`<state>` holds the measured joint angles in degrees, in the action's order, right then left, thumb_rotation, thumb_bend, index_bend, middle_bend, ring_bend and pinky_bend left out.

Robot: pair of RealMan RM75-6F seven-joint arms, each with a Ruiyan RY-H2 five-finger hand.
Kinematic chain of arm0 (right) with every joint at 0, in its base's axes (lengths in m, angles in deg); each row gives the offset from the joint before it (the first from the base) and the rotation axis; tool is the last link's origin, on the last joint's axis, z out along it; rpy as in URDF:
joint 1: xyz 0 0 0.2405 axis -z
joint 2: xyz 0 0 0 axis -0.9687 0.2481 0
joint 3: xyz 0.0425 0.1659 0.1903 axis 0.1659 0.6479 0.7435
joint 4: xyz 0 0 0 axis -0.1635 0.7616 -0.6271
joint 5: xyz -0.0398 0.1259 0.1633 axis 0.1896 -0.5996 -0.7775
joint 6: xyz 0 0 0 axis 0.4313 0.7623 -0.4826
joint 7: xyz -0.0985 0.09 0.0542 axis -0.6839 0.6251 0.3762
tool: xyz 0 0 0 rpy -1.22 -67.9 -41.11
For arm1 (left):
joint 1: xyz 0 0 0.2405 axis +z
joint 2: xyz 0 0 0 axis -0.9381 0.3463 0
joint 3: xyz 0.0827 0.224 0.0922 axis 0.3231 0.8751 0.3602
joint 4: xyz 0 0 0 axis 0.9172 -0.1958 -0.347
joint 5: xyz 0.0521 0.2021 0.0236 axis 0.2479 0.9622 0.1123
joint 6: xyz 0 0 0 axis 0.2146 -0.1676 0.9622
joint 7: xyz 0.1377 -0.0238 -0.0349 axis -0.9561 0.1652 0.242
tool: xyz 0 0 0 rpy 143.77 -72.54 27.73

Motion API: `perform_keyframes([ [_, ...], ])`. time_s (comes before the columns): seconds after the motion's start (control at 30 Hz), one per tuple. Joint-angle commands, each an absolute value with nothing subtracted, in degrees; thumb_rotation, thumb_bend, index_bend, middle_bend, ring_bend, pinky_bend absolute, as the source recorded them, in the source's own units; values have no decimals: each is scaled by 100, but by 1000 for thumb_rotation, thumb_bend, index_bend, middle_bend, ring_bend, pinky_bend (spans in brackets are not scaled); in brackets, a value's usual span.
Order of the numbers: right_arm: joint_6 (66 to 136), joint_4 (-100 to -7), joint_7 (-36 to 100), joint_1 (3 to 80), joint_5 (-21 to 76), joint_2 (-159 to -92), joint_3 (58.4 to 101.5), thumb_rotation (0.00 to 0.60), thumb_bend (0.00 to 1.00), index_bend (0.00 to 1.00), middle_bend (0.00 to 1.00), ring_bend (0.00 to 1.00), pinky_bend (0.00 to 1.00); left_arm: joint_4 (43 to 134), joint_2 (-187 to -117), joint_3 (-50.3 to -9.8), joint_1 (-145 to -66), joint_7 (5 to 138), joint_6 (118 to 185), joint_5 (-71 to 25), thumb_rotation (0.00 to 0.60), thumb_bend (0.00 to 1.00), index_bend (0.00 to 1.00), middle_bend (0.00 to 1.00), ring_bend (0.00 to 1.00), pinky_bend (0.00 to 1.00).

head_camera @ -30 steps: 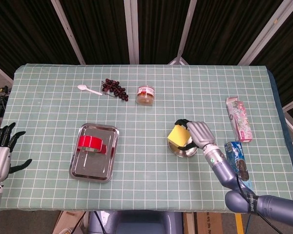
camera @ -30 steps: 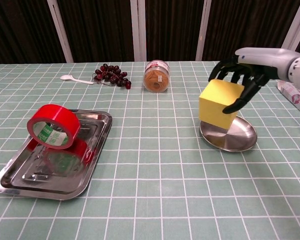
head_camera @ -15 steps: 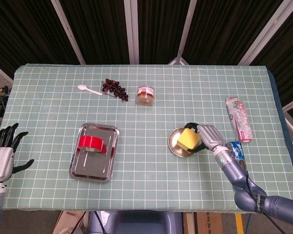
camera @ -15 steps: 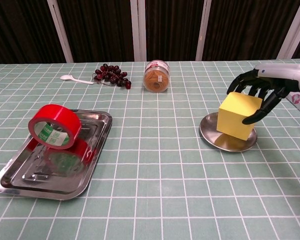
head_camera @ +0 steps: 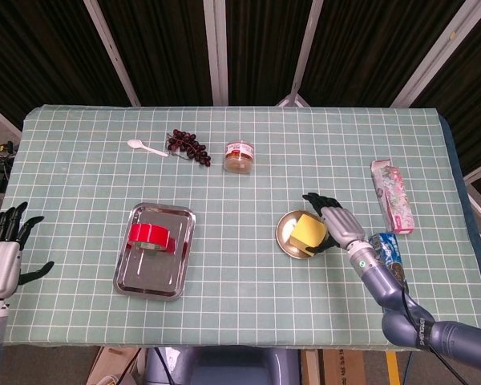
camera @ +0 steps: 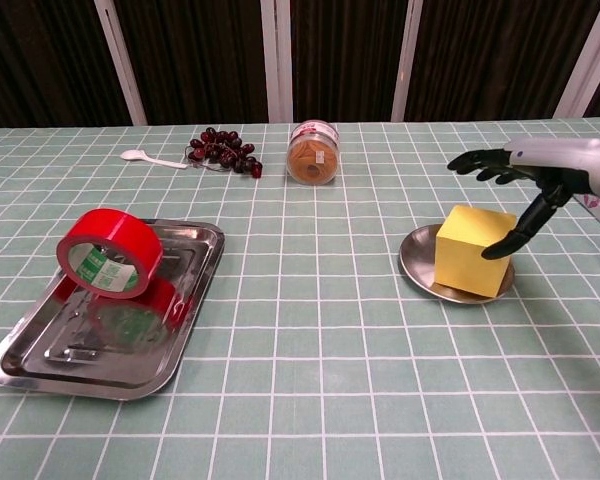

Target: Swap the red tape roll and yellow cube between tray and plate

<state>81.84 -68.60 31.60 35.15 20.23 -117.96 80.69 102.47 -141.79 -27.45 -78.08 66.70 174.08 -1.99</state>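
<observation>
The yellow cube (head_camera: 308, 233) (camera: 472, 250) sits on the right side of the round steel plate (head_camera: 286, 237) (camera: 417, 265). My right hand (head_camera: 337, 224) (camera: 525, 175) hovers just right of the cube with its fingers spread above it; its thumb reaches down by the cube's right edge, gripping nothing. The red tape roll (head_camera: 148, 235) (camera: 105, 250) stands on edge in the rectangular steel tray (head_camera: 156, 281) (camera: 80, 370). Over the table's left edge, my left hand (head_camera: 4, 249) stays empty with fingers apart, seen only in the head view.
At the back lie a white spoon (head_camera: 144, 146) (camera: 150, 157), dark grapes (head_camera: 187, 144) (camera: 225, 150) and a small jar (head_camera: 240, 156) (camera: 313, 153). A pink box (head_camera: 392, 195) and a blue packet (head_camera: 389, 257) lie right of the plate.
My right hand carried the cube rightward, lowered it onto the plate, then spread its fingers off it. The left hand and the tape roll stayed put.
</observation>
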Motion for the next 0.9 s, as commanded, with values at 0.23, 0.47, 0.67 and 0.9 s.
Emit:
perform_keyframes([
  [0.23,10199,-8124,2706,4703,2901,-10492,7749,600,0,0,0,0,0,10342,-14107,-2763,-7808,6431,17249,-385,600,14,210,0,0,0],
  [0.47,12392,-8087,1970,6248,4592,-10564,6677,600,0,0,0,0,0,10671,-13905,-2692,-7709,6557,17291,-330,600,14,182,0,0,0],
  [0.67,12833,-7466,1222,6602,4827,-11158,6618,600,0,0,0,0,0,11222,-13641,-2445,-7663,6448,17062,-255,600,14,173,0,0,0],
  [0.9,12875,-7293,995,6673,4830,-11322,6805,600,0,0,0,0,0,11301,-13492,-2350,-7555,6472,17183,-111,600,14,171,0,0,0],
])
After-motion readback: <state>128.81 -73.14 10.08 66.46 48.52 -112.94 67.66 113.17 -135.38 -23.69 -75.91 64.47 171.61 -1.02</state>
